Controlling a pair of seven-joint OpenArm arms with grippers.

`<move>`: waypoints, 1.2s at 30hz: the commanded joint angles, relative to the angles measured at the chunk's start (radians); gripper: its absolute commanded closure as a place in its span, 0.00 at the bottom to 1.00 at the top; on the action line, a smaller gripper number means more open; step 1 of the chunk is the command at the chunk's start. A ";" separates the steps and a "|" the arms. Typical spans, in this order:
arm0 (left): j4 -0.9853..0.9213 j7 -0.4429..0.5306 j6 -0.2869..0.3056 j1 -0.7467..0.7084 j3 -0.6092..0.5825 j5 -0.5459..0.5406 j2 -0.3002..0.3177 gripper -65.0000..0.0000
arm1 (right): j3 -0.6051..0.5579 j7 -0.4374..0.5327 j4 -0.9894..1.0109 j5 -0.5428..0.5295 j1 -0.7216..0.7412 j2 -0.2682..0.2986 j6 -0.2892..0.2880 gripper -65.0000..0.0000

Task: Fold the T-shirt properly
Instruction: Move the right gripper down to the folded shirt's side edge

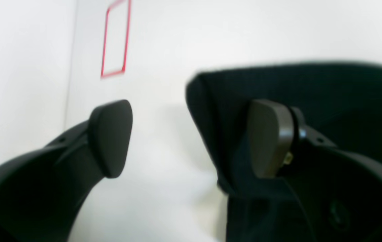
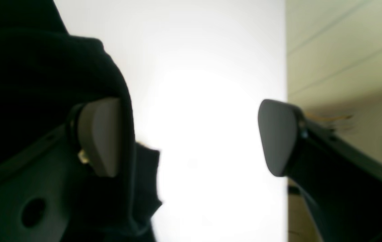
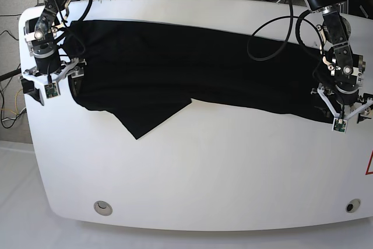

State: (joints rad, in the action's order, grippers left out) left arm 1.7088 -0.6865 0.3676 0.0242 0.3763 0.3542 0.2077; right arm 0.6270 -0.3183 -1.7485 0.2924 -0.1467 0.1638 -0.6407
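Both end effectors spread wide: left end effector (image 1: pixel 191 137) & right end effector (image 2: pixel 191 137) each straddle T-shirt (image 3: pixel 175 68) edge

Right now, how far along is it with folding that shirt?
Early on. The T-shirt lies in a long band across the table, seemingly folded once lengthwise. The left gripper and right gripper sit open at its two ends, gripping nothing. The crosswise folds remain.

I can read no text, brand or number anywhere. The only mark is a red outline (image 1: pixel 115 38) drawn on the white table (image 3: pixel 204 173), with no letters.
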 commanded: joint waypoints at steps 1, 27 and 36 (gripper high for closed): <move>0.020 0.014 -0.012 0.012 0.006 0.009 0.019 0.24 | 0.004 -0.031 -0.029 0.047 0.031 0.013 0.003 0.12; 0.013 0.018 -0.012 -0.040 0.013 0.009 0.019 0.24 | 0.050 -0.035 0.077 0.117 -0.064 -0.056 0.002 0.12; 0.013 0.018 -0.012 -0.034 0.013 0.009 0.019 0.24 | 0.049 -0.014 0.060 0.118 -0.054 -0.054 0.002 0.12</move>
State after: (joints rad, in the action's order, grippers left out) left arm 1.7054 -0.6872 0.3664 -0.0277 0.3851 0.3584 0.2111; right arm 0.6739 -0.3519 -1.6596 0.4156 -0.2142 0.0940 -0.6472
